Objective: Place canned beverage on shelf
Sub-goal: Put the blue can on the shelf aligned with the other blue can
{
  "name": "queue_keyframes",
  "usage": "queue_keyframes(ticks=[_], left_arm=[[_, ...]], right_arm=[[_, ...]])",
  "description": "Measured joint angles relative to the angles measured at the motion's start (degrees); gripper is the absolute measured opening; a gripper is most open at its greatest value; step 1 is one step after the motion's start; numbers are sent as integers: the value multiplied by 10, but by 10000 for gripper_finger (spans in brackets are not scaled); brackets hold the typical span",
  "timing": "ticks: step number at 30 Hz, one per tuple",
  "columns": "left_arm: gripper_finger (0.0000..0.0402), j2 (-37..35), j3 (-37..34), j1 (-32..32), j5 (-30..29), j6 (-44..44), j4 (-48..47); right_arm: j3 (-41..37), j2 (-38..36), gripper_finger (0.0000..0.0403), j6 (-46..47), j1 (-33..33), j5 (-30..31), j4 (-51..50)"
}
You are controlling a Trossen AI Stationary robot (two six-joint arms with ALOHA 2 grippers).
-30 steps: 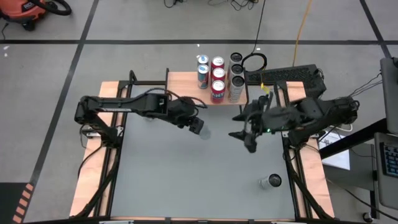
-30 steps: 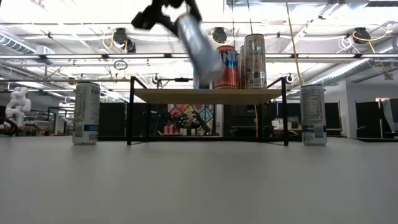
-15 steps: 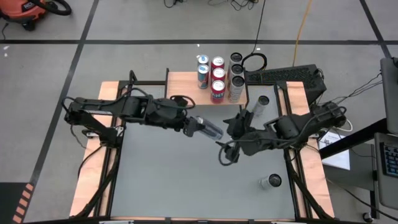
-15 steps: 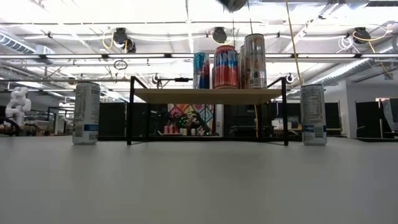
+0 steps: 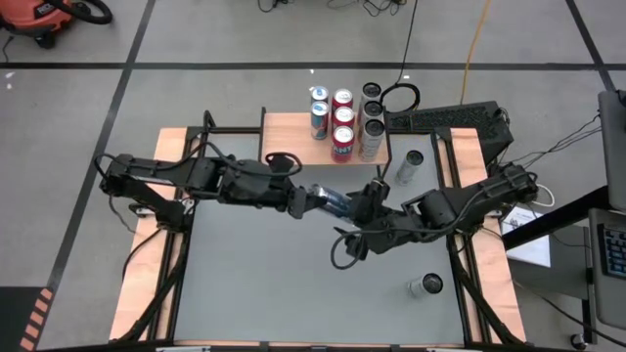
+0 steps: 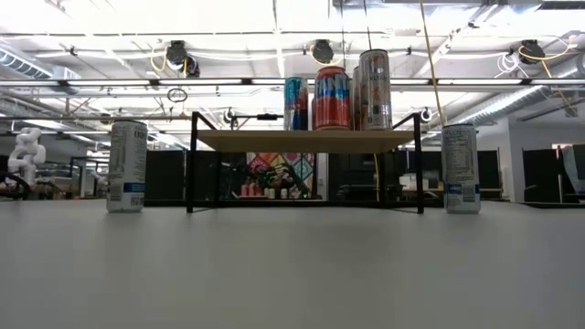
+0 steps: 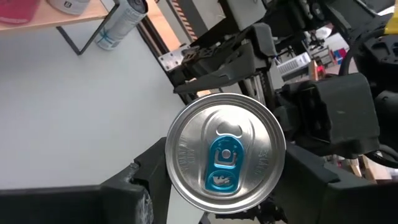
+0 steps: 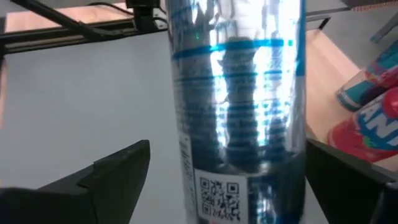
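My left gripper (image 5: 311, 198) holds the can (image 5: 333, 202) tilted above mid-table, bottom toward my right arm. My right gripper (image 5: 354, 217) stands open, fingers either side of the can's long axis. The shelf (image 5: 293, 132) lies beyond.

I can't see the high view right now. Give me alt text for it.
Above the table's middle, the left pincer holds a slim silver can out sideways, with the right pincer open around its far end. Cans crowd the right part of the shelf, and two more stand on the table at right.
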Motion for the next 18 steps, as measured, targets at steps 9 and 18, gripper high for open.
queue_keyframes(ticks=[9, 18], left_arm=[[224, 0, 0, 0, 5, -13, 4], [226, 0, 0, 0, 7, -10, 4]], right_arm=[[0, 0, 358, -14, -3, 16, -8], [0, 0, 247, -10, -4, 14, -7]])
